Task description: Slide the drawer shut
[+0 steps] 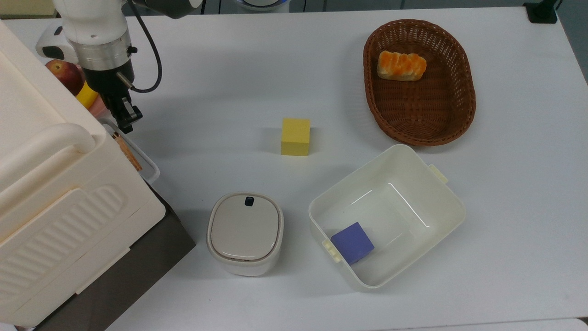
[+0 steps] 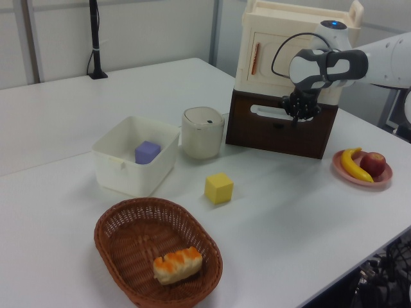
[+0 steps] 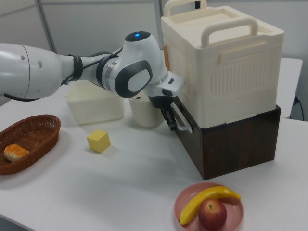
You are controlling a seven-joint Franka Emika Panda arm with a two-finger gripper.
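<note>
The drawer [image 2: 275, 130] is the dark brown lower part of the cream cabinet [image 1: 55, 193]. Its front panel sits flush with the cabinet body. In the top view its white loop handle [image 1: 146, 164] sticks out a little from under the cream upper part. My gripper [image 1: 125, 120] is shut and points down, with its tips against the end of the handle [image 2: 266, 110] that lies at the left view's right. In the right view the gripper [image 3: 170, 120] touches the handle [image 3: 183, 121] on the drawer front [image 3: 190, 144].
A pink plate [image 3: 209, 207] with a banana and an apple lies beside the cabinet. A lidded cream pot [image 1: 245, 232], a white bin [image 1: 441, 197] holding a purple cube, a yellow cube [image 1: 295, 136] and a wicker basket [image 1: 464, 105] with bread stand on the table.
</note>
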